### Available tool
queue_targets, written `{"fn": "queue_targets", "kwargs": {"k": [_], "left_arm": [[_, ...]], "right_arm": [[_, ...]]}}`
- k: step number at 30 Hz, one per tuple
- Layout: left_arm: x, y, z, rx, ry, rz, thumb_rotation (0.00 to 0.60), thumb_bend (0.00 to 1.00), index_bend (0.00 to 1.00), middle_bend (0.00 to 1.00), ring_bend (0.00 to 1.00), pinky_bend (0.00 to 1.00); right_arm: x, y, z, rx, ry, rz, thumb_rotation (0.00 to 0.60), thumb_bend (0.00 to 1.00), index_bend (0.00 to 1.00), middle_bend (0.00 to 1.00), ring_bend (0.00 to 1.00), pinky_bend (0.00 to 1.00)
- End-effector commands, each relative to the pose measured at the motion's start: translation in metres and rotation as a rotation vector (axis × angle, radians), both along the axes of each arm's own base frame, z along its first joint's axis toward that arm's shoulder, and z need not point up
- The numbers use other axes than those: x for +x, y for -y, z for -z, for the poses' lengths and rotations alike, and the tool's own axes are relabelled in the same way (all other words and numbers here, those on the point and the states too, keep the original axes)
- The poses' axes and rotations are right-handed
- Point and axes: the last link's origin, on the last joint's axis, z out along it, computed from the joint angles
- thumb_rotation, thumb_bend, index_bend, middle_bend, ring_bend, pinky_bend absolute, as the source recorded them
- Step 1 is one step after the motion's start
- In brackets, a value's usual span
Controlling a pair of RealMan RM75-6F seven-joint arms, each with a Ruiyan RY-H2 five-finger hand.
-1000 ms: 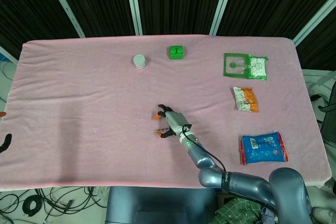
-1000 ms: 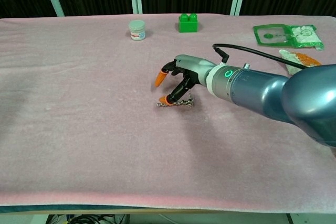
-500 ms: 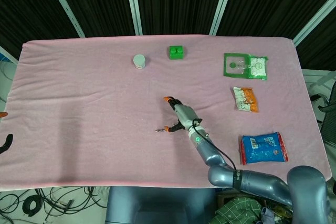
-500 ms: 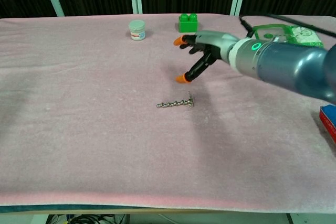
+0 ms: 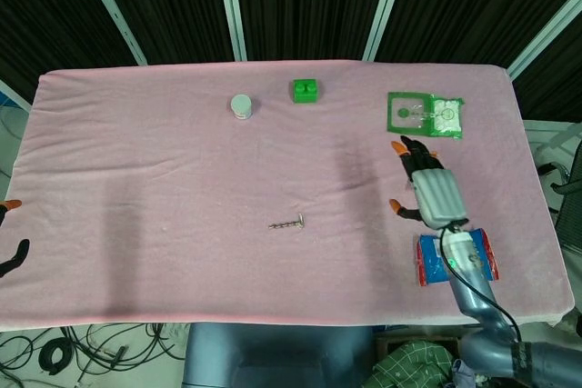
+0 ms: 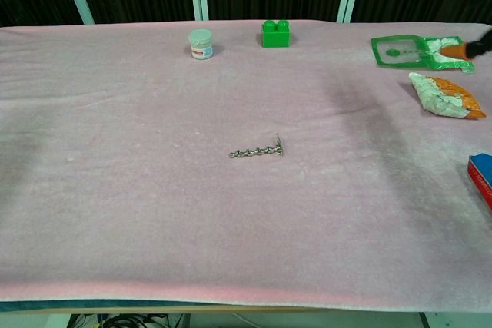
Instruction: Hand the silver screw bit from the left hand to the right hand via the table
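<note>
The silver screw bit (image 5: 289, 223) (image 6: 257, 151) lies alone on the pink tablecloth (image 5: 164, 188), near the middle, with no hand touching it. My right hand (image 5: 427, 184) hovers far to the right of it with fingers spread and nothing in them, above the snack packets. In the chest view only its orange fingertips (image 6: 478, 47) show at the right edge. Of my left hand (image 5: 9, 247), just two spread fingertips show at the far left edge of the head view, well away from the bit and holding nothing visible.
A white jar (image 5: 241, 105) and a green block (image 5: 305, 90) stand at the back. A green-and-white packet (image 5: 425, 115), an orange-white snack bag (image 6: 442, 95) and a blue packet (image 5: 477, 256) lie on the right side.
My right hand was down at the screw bit a second ago. It has lifted off and swung far right with nothing in it. The bit has stayed where it lay.
</note>
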Motion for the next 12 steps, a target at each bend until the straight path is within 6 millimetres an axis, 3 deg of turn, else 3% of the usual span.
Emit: {"fn": "queue_targets", "kwargs": {"k": [1, 6, 12], "left_arm": [[0.0, 0.002, 0.001, -0.006, 0.001, -0.014, 0.6, 0.33, 0.23, 0.02, 0.0, 0.0], [0.0, 0.003, 0.004, -0.048, 0.006, -0.055, 0.6, 0.32, 0.2, 0.02, 0.0, 0.0], [0.003, 0.001, 0.009, -0.067, 0.007, -0.019, 0.6, 0.32, 0.19, 0.02, 0.0, 0.0]], "right_arm": [[-0.031, -0.035, -0.011, -0.031, -0.09, 0.028, 0.6, 0.16, 0.03, 0.0, 0.02, 0.21], [-0.053, -0.066, -0.013, -0.073, -0.122, 0.035, 0.6, 0.16, 0.03, 0.0, 0.02, 0.21], [-0.061, -0.077, -0.009, -0.087, -0.128, 0.025, 0.6, 0.16, 0.02, 0.0, 0.02, 0.21]]}}
